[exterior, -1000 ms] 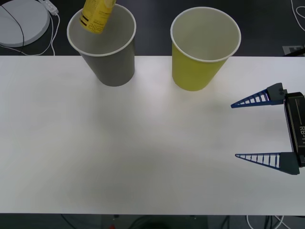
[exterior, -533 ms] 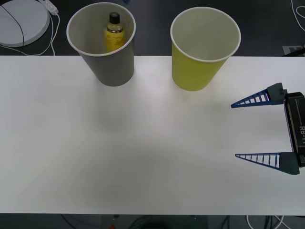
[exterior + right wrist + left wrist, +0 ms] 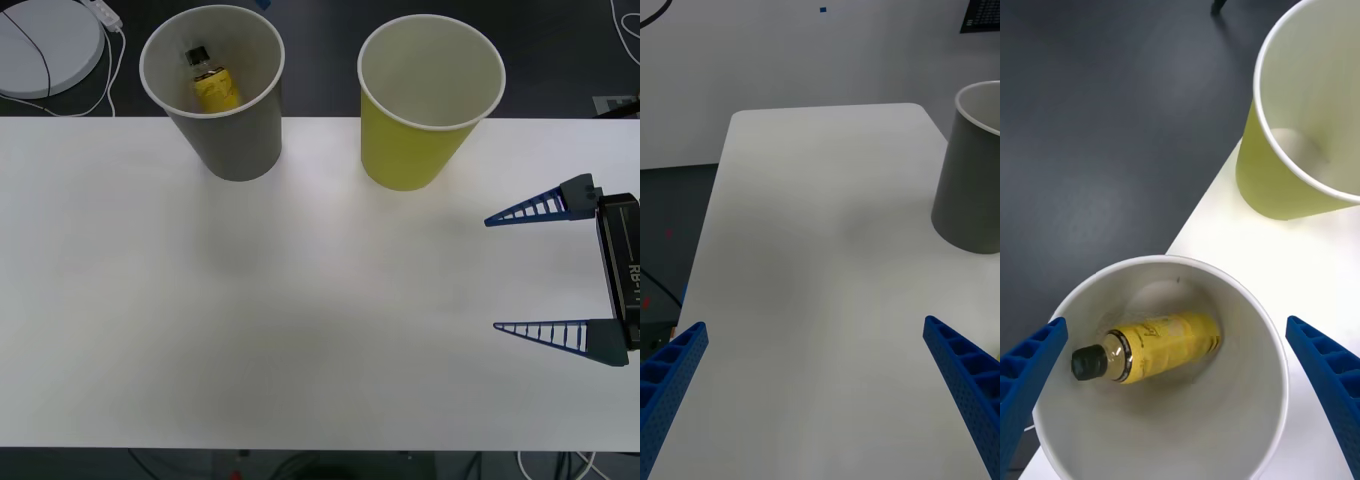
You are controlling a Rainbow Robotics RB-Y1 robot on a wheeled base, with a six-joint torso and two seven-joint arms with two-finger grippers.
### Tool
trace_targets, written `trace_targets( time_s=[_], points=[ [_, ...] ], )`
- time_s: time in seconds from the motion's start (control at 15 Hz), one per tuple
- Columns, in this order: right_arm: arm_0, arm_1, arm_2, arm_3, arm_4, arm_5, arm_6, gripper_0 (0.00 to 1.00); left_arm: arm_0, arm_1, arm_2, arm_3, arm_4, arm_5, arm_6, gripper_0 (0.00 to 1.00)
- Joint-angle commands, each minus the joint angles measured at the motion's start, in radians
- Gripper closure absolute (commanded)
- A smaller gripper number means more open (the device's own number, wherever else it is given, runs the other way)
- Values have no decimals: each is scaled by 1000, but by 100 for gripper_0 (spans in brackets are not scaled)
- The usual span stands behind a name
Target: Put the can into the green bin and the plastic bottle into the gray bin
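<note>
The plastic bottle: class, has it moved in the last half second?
Yes. The plastic bottle was upright inside the gray bin; now it has tipped over, cap toward the bin's left rim.

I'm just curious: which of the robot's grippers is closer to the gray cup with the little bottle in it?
The left. The left gripper hangs open directly above the gray bin, where the plastic bottle lies. The right gripper waits open over the table's right side, beyond the green bin.
</note>
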Motion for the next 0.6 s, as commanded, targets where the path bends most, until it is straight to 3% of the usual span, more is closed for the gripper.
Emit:
trace_targets(
  time_s=[0.07, 0.33, 0.6],
  points=[
    [0, 0, 0, 0, 0, 0, 0, 0, 0, 11, -25, -11, 29, 1, -12, 0],
    [0, 0, 0, 0, 0, 0, 0, 0, 3, 77, -92, -82, 101, -7, -19, 0],
    [0, 0, 0, 0, 0, 0, 0, 0, 80, 203, -106, -253, 193, -5, -19, 0]
  ],
)
